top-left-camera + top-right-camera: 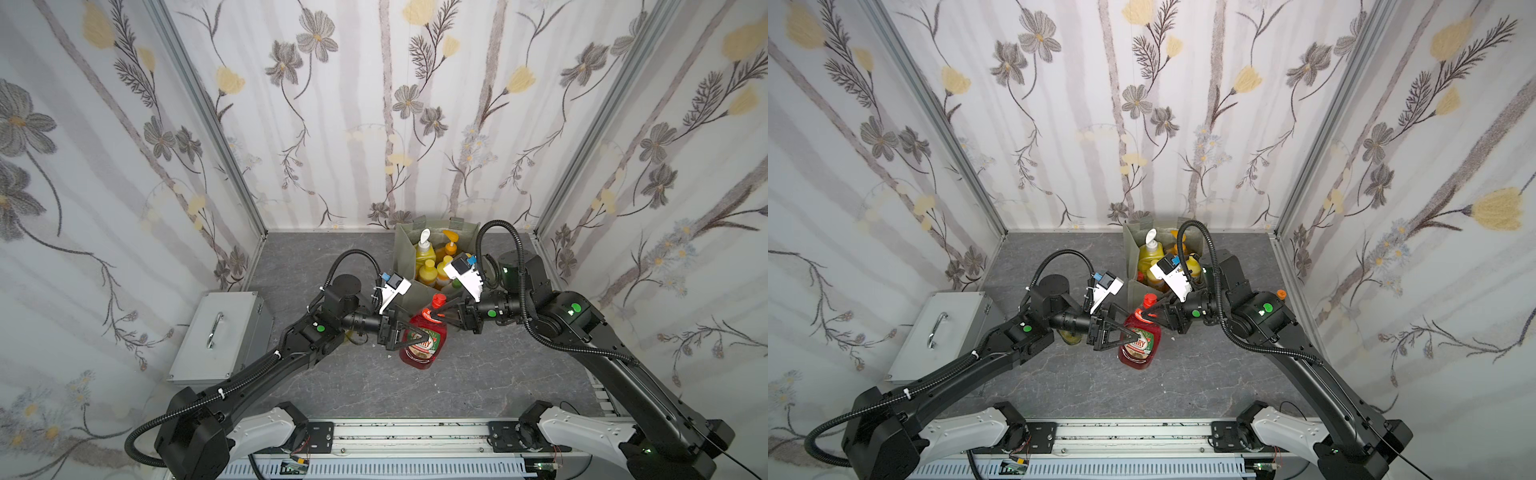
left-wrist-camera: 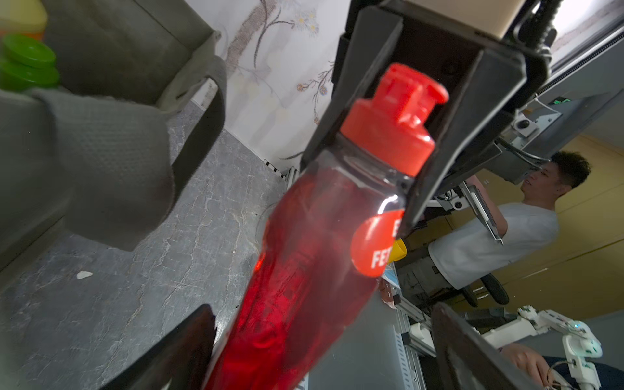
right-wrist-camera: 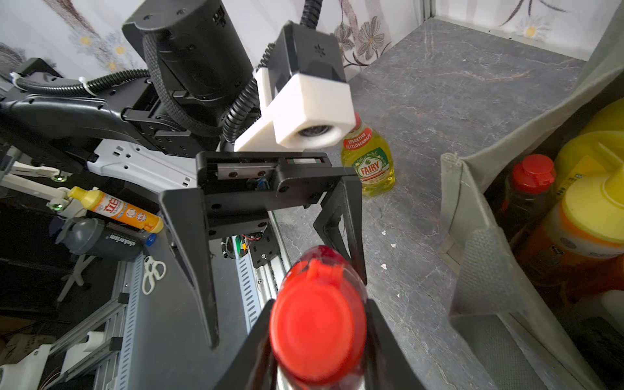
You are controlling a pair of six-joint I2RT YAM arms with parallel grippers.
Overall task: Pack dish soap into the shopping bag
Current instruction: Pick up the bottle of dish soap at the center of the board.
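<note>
Red plastic bottle with red cap: right gripper pinches its neck just under the cap. Left gripper is spread wide, straddling the body. The crowded grey-green fabric tote sits just beyond both. Risk: neck-only grip could let it swing, snag the tote's sagging near wall, or slip.

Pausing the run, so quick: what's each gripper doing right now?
Left gripper: open, straddling the red bottle.
Right gripper: shut on the red bottle's neck.

A red plastic bottle with a red cap stands just before the open grey-green cloth bag. Yellow and orange bottles stand inside. One yellow-green bottle stands apart on the counter.
</note>
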